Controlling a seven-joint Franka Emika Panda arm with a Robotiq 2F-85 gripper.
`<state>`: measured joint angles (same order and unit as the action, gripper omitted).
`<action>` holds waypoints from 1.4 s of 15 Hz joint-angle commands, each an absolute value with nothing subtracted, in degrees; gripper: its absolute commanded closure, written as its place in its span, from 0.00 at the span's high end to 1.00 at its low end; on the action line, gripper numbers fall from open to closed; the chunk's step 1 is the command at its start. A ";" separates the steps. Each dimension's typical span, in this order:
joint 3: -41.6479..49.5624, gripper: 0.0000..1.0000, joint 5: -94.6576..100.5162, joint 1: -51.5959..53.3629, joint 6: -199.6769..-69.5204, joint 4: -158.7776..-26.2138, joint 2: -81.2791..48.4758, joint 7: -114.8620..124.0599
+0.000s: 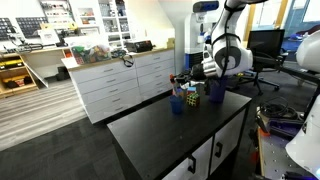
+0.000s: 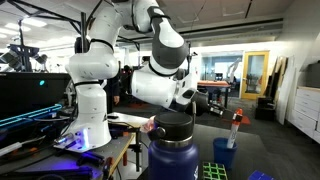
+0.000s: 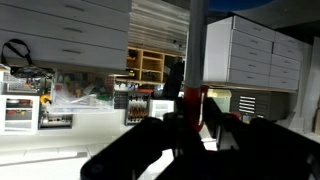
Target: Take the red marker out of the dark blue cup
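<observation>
The red marker (image 2: 236,124) stands tilted with its lower end in the small dark blue cup (image 2: 226,154). The cup also shows on the black table in an exterior view (image 1: 177,104). My gripper (image 2: 231,117) reaches in sideways at the marker's upper part. In the wrist view the marker (image 3: 193,100) runs upright between the two dark jaws (image 3: 193,120), which sit tight on both sides of it. The marker's lower end is beyond the top edge of the picture there.
A multicoloured cube (image 1: 193,99) and a taller violet-blue cylinder (image 1: 215,94) stand close beside the cup on the black table (image 1: 180,135). A large dark bottle (image 2: 172,150) fills the foreground. White drawer cabinets (image 1: 120,85) stand behind the table.
</observation>
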<state>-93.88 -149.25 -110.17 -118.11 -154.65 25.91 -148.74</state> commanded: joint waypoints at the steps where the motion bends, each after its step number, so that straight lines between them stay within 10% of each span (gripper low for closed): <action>1: -90.74 0.07 -149.25 -105.80 -121.73 -154.62 23.29 -149.74; 21: -78.60 0.07 -149.24 -82.68 -125.15 -156.26 24.94 -148.77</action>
<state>-78.46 -149.24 -85.31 -122.53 -155.83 25.09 -148.78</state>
